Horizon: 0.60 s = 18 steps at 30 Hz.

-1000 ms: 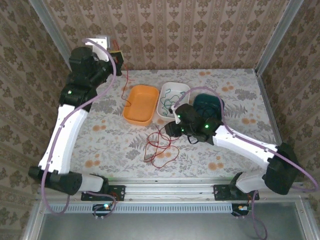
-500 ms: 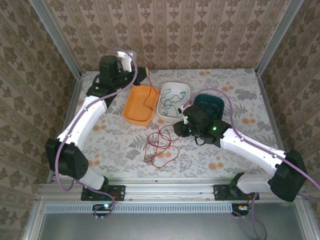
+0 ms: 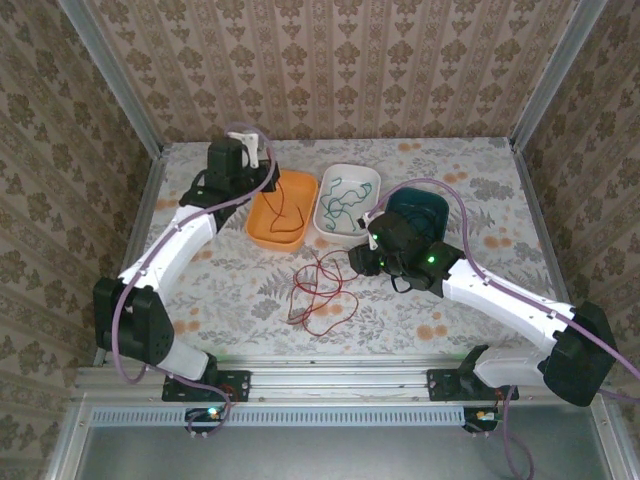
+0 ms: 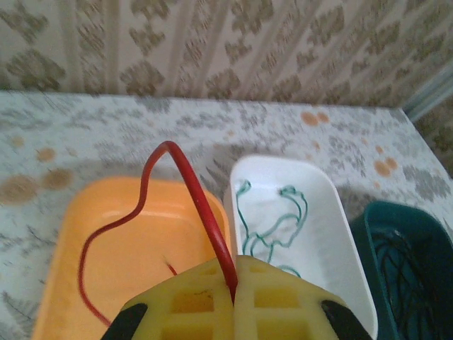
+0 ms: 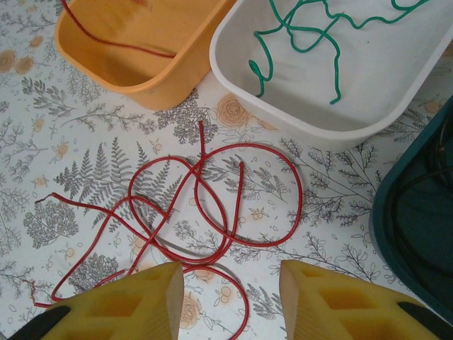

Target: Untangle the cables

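My left gripper [image 3: 266,168] hangs over the orange tray [image 3: 262,232], shut on a red cable [image 4: 185,177]. That cable arches up from the pads [image 4: 276,297] and drops into the orange tray [image 4: 49,283]. A tangle of red cables [image 3: 320,295] lies on the table in front of the trays. My right gripper [image 5: 232,297] hovers part open well above the tangle's [image 5: 212,205] back right edge, with nothing between its fingers. A green cable [image 5: 304,32] lies in the white tray [image 3: 372,180]. Black cable [image 3: 415,212] sits in the dark teal bin [image 3: 440,205].
The three containers stand side by side at the back centre of the flowered table [image 3: 480,200]. Papered walls and metal posts close in the back and sides. The right arm's lilac hose [image 3: 440,185] arches over the teal bin.
The left arm has swung down from high at the back left to over the orange tray, lowering the red cable into it. The right gripper has shifted slightly right.
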### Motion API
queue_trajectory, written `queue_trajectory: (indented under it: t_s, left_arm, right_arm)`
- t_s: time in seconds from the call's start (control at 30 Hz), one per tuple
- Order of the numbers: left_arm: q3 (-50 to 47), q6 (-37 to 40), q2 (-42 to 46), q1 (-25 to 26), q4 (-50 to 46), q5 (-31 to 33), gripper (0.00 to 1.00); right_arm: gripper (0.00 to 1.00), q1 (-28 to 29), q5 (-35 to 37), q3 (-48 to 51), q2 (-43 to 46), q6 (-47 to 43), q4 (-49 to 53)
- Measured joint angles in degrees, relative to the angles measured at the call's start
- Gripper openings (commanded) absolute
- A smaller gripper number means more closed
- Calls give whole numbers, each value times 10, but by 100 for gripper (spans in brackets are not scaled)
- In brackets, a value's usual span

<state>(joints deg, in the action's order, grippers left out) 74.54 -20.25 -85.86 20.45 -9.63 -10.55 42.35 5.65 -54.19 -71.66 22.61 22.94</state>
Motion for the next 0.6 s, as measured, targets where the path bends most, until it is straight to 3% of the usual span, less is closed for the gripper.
queue_trajectory:
  t_s: [0.27, 0.6]
  left_arm:
    - [145, 36, -104, -6, -24, 8, 0]
    - [108, 47, -226, 62, -123, 46, 2]
  right_arm:
    - [42, -1, 2, 7, 1, 1, 0]
    - [42, -2, 2, 14, 2, 1, 0]
